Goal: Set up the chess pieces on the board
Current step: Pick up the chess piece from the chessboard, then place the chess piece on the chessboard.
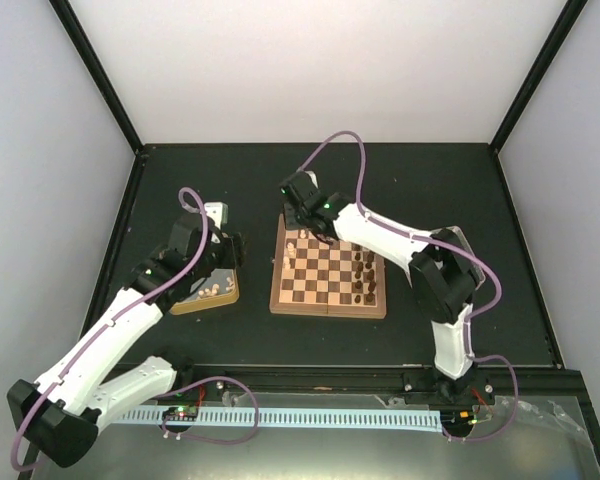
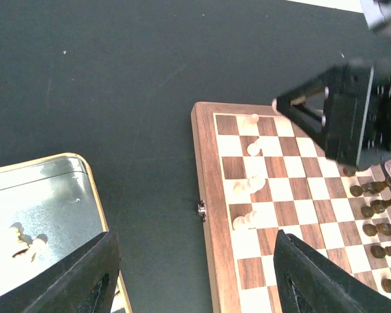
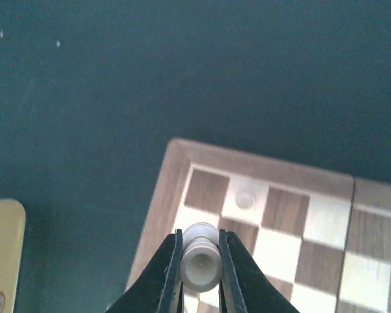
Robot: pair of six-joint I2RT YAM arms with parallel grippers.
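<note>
The board [image 1: 328, 304] lies mid-table. Dark chess pieces [image 1: 363, 272] stand in two columns on its right side, and a few pale ones [image 1: 291, 250] stand along its left. My right gripper [image 1: 306, 213] hovers over the board's far left corner [image 3: 161, 195], shut on a pale piece [image 3: 201, 266] held base toward the camera. A pale pawn [image 3: 245, 199] stands on a square just beyond it. My left gripper [image 2: 197, 261] is open and empty, high over the dark mat between the tin [image 2: 52, 195] and the board's left border [image 2: 205, 169].
The gold-rimmed tin [image 1: 206, 300], left of the board, holds loose pale pieces [image 2: 21, 240]. The right arm's black wrist [image 2: 352, 111] hangs over the board's far rows. Dark mat [image 1: 230, 180] surrounds the board, bounded by black rails.
</note>
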